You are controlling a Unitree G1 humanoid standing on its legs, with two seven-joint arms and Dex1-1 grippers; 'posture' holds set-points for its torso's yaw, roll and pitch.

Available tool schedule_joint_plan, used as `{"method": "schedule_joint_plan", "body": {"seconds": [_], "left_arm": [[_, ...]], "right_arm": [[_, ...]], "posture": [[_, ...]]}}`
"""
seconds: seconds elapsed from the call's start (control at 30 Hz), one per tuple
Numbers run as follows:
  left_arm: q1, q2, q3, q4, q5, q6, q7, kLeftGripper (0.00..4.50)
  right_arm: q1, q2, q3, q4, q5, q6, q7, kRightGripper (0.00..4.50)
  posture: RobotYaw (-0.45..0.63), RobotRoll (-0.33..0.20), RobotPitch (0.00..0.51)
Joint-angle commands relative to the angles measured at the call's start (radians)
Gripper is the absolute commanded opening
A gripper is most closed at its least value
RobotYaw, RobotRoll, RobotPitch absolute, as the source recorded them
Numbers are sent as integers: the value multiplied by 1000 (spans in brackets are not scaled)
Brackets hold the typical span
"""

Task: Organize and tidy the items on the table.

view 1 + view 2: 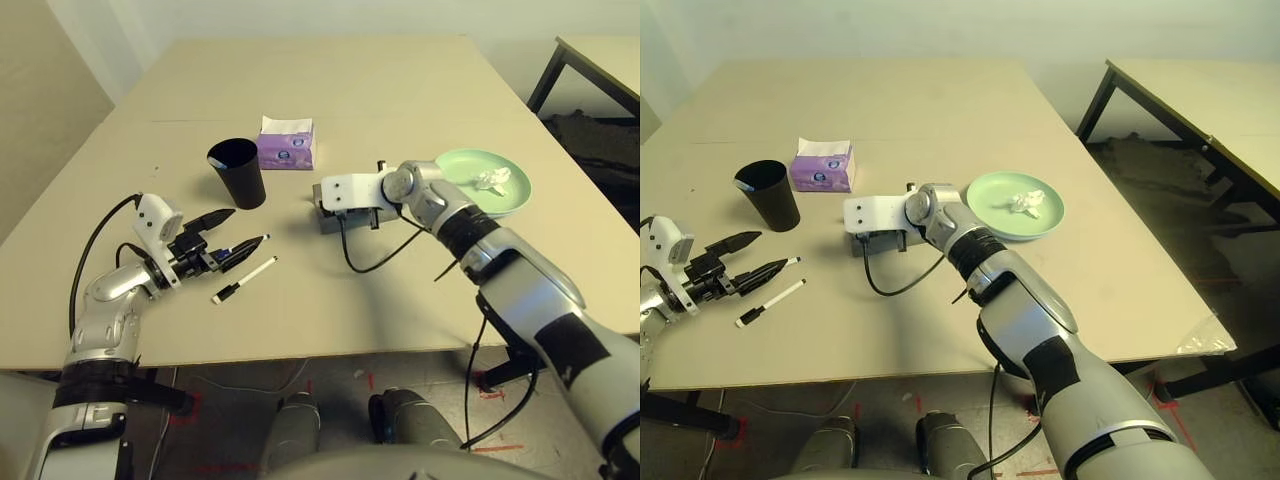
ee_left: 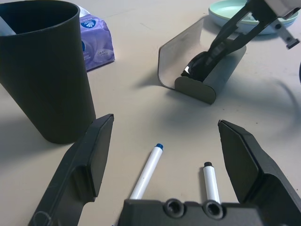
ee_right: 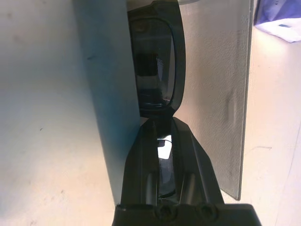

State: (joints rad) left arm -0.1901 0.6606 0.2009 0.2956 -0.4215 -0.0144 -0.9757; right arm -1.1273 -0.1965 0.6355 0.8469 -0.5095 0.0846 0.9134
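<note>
A: Starting from the left, what's the left gripper (image 1: pixel 232 229) doing?

B: Its fingers are spread wide and hold nothing, hovering low over the table (image 1: pixel 400 80). Two white markers lie just ahead of it: one (image 1: pixel 243 280) flat on the top, the other (image 2: pixel 210 182) close between the fingers. The black cup (image 1: pixel 238 172) stands upright just beyond, with the purple tissue pack (image 1: pixel 286 143) near it.

A: How would the markers handle?

B: Light, stiff and smooth, I'd judge, and apt to roll. Best pinched across the barrel, near the middle.

A: And further right?

B: The grey glasses case (image 2: pixel 200 66) sits open near the middle of the table. The right gripper (image 3: pixel 159 155) is pinched on the black sunglasses (image 3: pixel 157 66), which sit partly inside the case.

A: Fragile?

B: Likely: thin frame, and lenses that could scratch. Taking hold at the bridge or frame edge looks safest, easing them in without forcing.

A: And last?

B: The light-green plate (image 1: pixel 452 165), just right of the case, carries the crumpled white tissue (image 1: pixel 492 180), soft and nearly weightless.
</note>
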Motion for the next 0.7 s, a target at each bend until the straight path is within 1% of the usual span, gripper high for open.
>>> {"method": "schedule_joint_plan", "body": {"seconds": [0.03,0.07,0.1,0.17,0.27,0.37,0.4,0.47,0.53,0.63,0.7], "left_arm": [[-2,4,-2,0,16,4,-8,4500],[-3,4,-2,1,16,4,-9,4500],[-5,5,-2,3,17,4,-9,4500],[-9,5,-3,8,19,3,-11,4500],[-15,5,-4,17,22,0,-16,4500],[-25,6,-4,30,25,-2,-20,4500],[-28,5,-5,33,27,-3,-21,4500],[-32,2,-6,35,30,-5,-23,4500],[-35,-2,-6,34,35,-5,-24,4500],[-37,-7,-9,34,40,-7,-21,4500],[-35,-13,-12,34,43,-9,-19,4500]], "right_arm": [[21,-17,-15,-57,7,24,45,502],[20,-19,-17,-67,7,29,48,887],[17,-21,-20,-75,8,34,52,1137],[5,-29,-31,-97,14,45,68,1904],[-13,-47,-55,-134,26,62,103,2870],[-36,-78,-93,-198,57,98,152,3959],[-41,-89,-110,-225,71,118,167,4412],[-38,-109,-160,-312,119,189,208,4468],[-10,-129,-227,-438,188,304,248,4468],[80,-171,-317,-635,265,482,260,4468],[188,-202,-392,-775,325,589,246,4468]], "posture": [[51,0,62],[51,0,62],[48,0,60],[44,0,60],[39,0,62],[33,0,64],[33,0,68],[35,0,71],[34,0,75],[26,0,80],[18,0,83]]}}
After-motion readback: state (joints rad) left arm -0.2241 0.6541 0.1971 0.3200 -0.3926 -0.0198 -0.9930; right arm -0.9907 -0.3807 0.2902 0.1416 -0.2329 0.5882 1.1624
